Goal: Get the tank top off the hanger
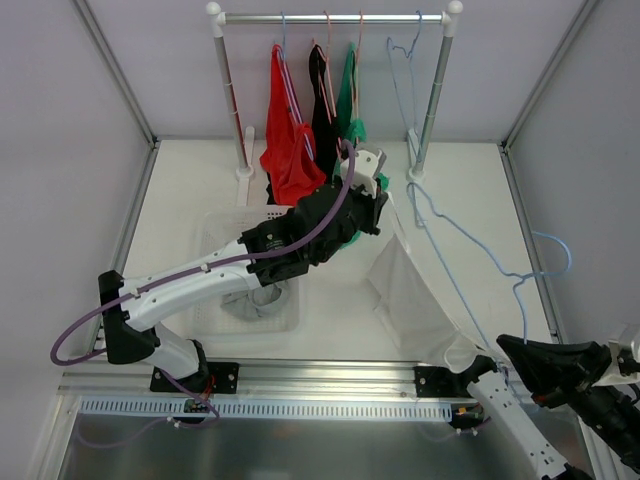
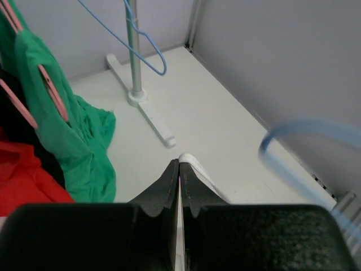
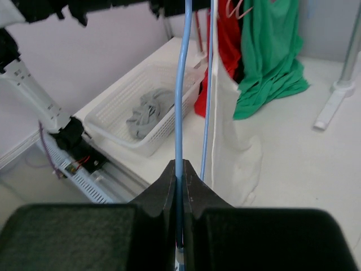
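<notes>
top view, surface: white table (image 1: 470, 190) boxed in by pale walls, with metal posts at the corners
top view, rack: clothes rack (image 1: 335, 17) runs along the top edge, with a red top (image 1: 288, 150), a black one and a green one hanging mid-rail
top view, task thing: white tank top (image 1: 415, 290) is pulled into a diagonal sheet from centre frame down to the lower right, alongside the blue hanger (image 1: 478, 251)
top view, grippers: left gripper (image 1: 378, 190) is at the sheet's upper end and right gripper (image 1: 502, 344) at its lower end
top view, room: basket (image 1: 225, 235) sits under the left arm, and open tabletop shows between the hanger and the right wall
left wrist, fingers: pressed together with a sliver of white cloth pinched at the tips
left wrist, edges: rack foot (image 2: 148, 116) is upper centre, the wall corner is just behind it, and a blurry blue wire is at the right
right wrist, fingers: clamped on the blue hanger wire, which runs straight up the frame
right wrist, task thing: tank top hangs just right of that wire; can't tell if a strap is still looped on it
right wrist, room: basket with grey cloth (image 3: 145, 110) is left of centre, near the table's front edge
</notes>
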You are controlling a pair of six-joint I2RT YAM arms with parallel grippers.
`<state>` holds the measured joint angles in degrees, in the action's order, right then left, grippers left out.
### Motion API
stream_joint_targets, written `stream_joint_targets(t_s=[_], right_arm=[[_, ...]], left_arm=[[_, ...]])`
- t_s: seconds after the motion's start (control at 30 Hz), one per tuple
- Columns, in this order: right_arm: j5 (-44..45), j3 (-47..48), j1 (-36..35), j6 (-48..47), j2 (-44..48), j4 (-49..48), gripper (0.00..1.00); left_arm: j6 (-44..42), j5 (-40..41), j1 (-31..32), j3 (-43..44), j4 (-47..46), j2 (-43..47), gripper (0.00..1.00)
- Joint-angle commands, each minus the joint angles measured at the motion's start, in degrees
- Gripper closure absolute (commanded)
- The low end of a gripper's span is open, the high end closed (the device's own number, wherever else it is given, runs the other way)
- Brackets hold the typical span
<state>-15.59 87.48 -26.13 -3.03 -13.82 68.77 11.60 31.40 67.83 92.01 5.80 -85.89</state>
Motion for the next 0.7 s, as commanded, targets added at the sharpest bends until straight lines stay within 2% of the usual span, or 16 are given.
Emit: stream_joint_targets(t_s=[0.0, 0.1, 0.23, 0.27, 0.37, 0.4, 0.47, 0.5, 0.53, 0.67], right_arm=[[12.12, -4.85, -0.15, -0.22, 4.49, -12.33, 0.99], [19.95, -13.98, -0.33, -0.14, 8.27, -23.74, 1.0], [21.92, -29.95, -0.41, 0.92, 10.83, -44.29, 1.0], [22.53, -32.35, -0.33, 1.09, 11.01, -53.74, 1.0], [23.76, -41.67, -0.33, -1.1, 10.49, -73.82, 1.0], [24.29, -43.78, -0.33, -2.93, 9.96, -78.57, 1.0], [24.12, -48.87, -0.24, -5.66, 7.77, -91.98, 1.0], [23.77, -49.94, -0.32, -6.98, 6.63, -95.37, 1.0], [23.16, -50.65, -0.33, -11.34, 4.36, -101.41, 1.0], [20.78, -52.41, -0.33, -22.7, -1.1, -109.71, 1.0]], left_arm=[[1.15, -7.65, 0.11, -5.51, -7.8, 3.7, 1.0], [1.68, -12.05, 0.72, -9.64, -11.6, 4.5, 1.0], [1.94, -17.23, 1.86, -13.07, -14.5, 4.33, 1.0], [1.94, -19.42, 2.21, -14.82, -15.2, 4.24, 1.0], [2.38, -22.77, 3.71, -18.17, -17.4, 3.62, 1.0], [2.47, -25.74, 3.97, -18.79, -17.67, 3.1, 1.0], [3.17, -26.3, 5.11, -20.71, -17.84, 2.31, 1.0], [3.61, -26.47, 5.38, -21.42, -17.84, 1.43, 1.0], [4.92, -25.78, 5.81, -22.82, -17.84, 0.99, 1.0], [9.31, -23.4, 5.91, -25.82, -17.76, -2.52, 1.0]])
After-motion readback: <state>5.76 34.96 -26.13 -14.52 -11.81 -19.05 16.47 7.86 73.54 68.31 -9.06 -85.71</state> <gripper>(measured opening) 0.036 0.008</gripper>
